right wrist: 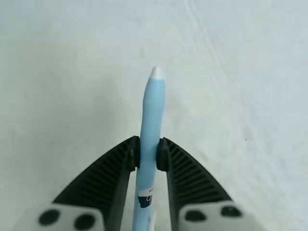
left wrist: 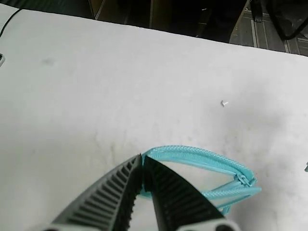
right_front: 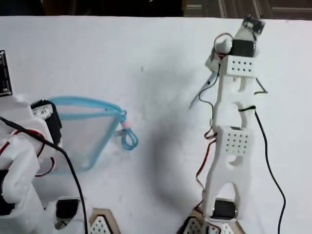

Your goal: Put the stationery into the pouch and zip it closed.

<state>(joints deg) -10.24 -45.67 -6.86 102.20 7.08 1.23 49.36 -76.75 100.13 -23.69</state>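
A light blue pen (right wrist: 153,106) is pinched by the right gripper (right wrist: 147,145); the pouch (left wrist: 192,153) is clamped at its rim by the left gripper (left wrist: 142,161).

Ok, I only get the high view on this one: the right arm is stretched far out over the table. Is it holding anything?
Observer: Yes, the right gripper is shut on a light blue pen, with the barrel clamped between the fingers.
Operator: And the left arm?
Observer: The left gripper is closed right at the teal zipper edge of the pouch, apparently pinching it.
Operator: Zip open or shut?
Observer: Open; the two zipper rows spread apart and meet at the slider.
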